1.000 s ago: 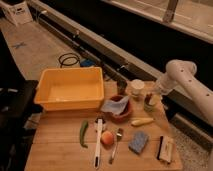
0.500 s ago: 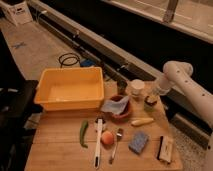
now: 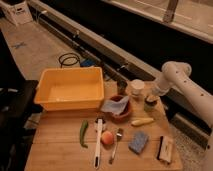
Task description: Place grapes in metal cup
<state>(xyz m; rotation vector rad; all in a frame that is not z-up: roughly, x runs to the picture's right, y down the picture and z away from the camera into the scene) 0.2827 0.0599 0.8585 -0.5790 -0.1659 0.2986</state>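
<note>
The metal cup [image 3: 121, 87] is a small dark grey cylinder at the back of the wooden table [image 3: 65, 157], between the yellow bin and a white cup [image 3: 136, 88]. My white arm comes in from the right. My gripper [image 3: 152, 95] points down just right of the white cup, over a small pale green cup [image 3: 149, 104] with something dark at it. I cannot tell whether that dark thing is the grapes; no bunch shows anywhere else on the table.
A yellow bin [image 3: 70, 92] stands at the back left. A brown bowl with a blue cloth [image 3: 119, 108], a yellow piece [image 3: 142, 121], a green pepper [image 3: 83, 133], a peach [image 3: 107, 137], a white utensil [image 3: 98, 142], a fork [image 3: 115, 146], a blue sponge [image 3: 138, 142] and a brush [image 3: 165, 149] lie in front.
The arm has shifted only slightly near the cups; the objects on the table have not moved.
</note>
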